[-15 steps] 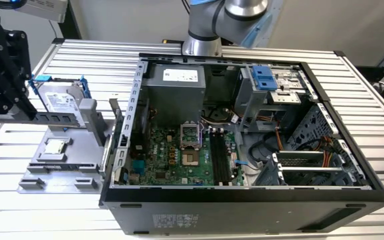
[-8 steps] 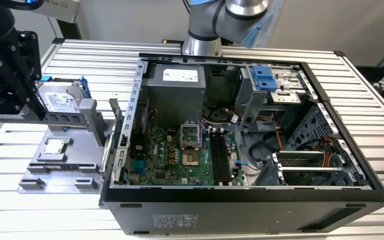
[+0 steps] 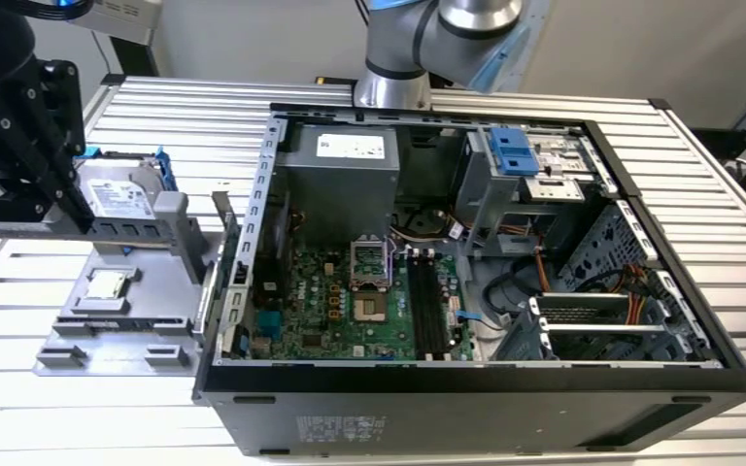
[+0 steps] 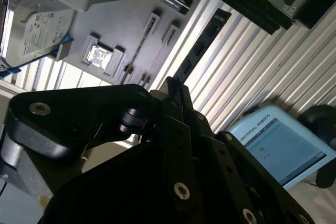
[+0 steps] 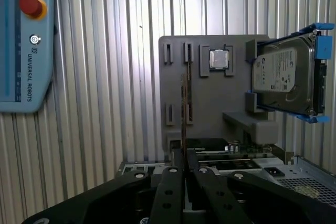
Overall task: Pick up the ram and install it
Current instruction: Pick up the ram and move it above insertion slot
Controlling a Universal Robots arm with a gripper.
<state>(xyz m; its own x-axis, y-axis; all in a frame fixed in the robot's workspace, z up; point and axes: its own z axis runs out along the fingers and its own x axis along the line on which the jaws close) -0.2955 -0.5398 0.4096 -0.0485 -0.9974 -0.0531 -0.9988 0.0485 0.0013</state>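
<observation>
The ram [image 5: 184, 108] is held on edge in the air above the gray holder [image 5: 210, 98]; in the second wrist view it shows as a thin strip [image 4: 139, 51]. Its near end runs right up to the end effector [image 5: 185, 166], and the end effector is clenched on it. On the same holder sit a processor chip [image 5: 219, 59] and a silver hard drive [image 5: 283, 72] in a blue frame. In the exterior view the holder [image 3: 127, 320] lies at the left of the frame on the slatted metal worktop [image 3: 736, 243], just beside the open computer case [image 3: 477, 388], whose motherboard [image 3: 347, 311] carries long black slots [image 3: 427, 306].
</observation>
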